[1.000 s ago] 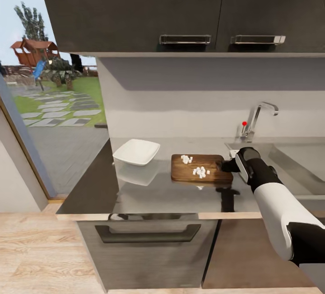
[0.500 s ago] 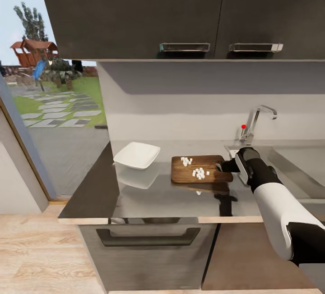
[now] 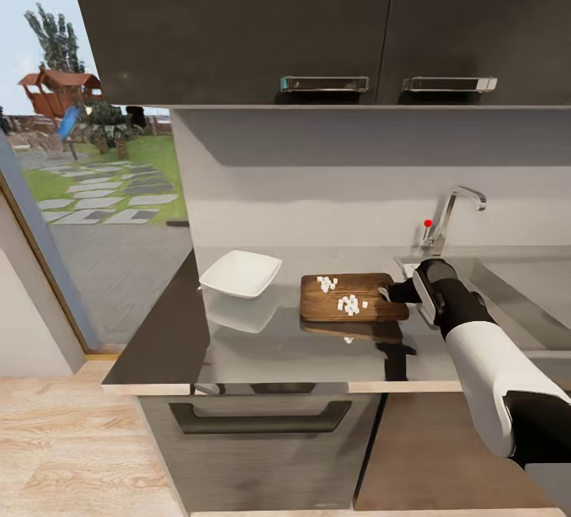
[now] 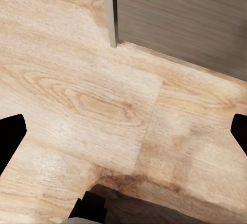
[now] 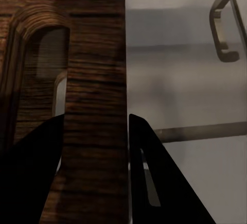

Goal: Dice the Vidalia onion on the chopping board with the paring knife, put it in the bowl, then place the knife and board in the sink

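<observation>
Right gripper point(image 3: 394, 292): pinching the handle end of the chopping board point(image 3: 349, 297); in the right wrist view the fingers point(image 5: 36, 172) are straddling the board's edge beside the slot.
Board: hanging just above the countertop point(image 3: 262, 338), long axis 3-to-9 o'clock, grasped end at 3.
Diced onion point(image 3: 349, 304): sitting on the board.
Bowl point(image 3: 239, 273): lying at 9 o'clock of the board, near.
Sink point(image 3: 519, 283): at 3 o'clock.
Left gripper point(image 4: 123, 131): spread, facing wood floor point(image 4: 77, 100).
Nearer arm: right.
</observation>
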{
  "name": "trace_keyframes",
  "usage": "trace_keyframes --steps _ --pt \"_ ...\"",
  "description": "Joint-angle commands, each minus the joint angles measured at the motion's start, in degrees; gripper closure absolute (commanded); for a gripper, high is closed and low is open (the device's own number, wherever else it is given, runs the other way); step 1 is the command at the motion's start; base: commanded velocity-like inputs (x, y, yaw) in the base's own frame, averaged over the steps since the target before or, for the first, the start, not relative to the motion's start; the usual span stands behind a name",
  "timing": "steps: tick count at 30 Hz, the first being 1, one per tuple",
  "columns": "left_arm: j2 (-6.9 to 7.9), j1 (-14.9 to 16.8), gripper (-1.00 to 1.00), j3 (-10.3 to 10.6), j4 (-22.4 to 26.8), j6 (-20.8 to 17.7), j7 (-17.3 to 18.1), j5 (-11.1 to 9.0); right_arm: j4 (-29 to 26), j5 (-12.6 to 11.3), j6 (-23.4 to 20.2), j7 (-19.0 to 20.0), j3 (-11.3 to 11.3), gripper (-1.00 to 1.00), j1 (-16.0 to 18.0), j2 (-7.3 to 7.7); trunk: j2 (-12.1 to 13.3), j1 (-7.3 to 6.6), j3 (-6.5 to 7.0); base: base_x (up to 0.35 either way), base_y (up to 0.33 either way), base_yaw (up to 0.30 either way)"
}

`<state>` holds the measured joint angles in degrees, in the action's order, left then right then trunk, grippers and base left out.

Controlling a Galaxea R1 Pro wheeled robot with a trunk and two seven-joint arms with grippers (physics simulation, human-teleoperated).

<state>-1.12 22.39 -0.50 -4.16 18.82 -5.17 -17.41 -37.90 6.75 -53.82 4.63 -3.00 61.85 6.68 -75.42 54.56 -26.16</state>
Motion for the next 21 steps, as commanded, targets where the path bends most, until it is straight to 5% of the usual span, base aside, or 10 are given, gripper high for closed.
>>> trace_keyframes --steps 1,21 --pt "-0.02 0.1 -1.00 0.0 -0.2 0.4 -0.1 -0.1 -0.1 0.5 -0.2 0.4 -0.2 1.00 0.0 0.00 0.0 0.00 -0.06 0.000 0.000 0.000" --pt "-0.02 0.1 -1.00 0.0 -0.2 0.4 0.0 -0.1 -1.0 0.4 -0.8 0.3 -0.3 1.00 0.0 -0.66 0.0 0.00 -0.06 0.000 0.000 0.000"
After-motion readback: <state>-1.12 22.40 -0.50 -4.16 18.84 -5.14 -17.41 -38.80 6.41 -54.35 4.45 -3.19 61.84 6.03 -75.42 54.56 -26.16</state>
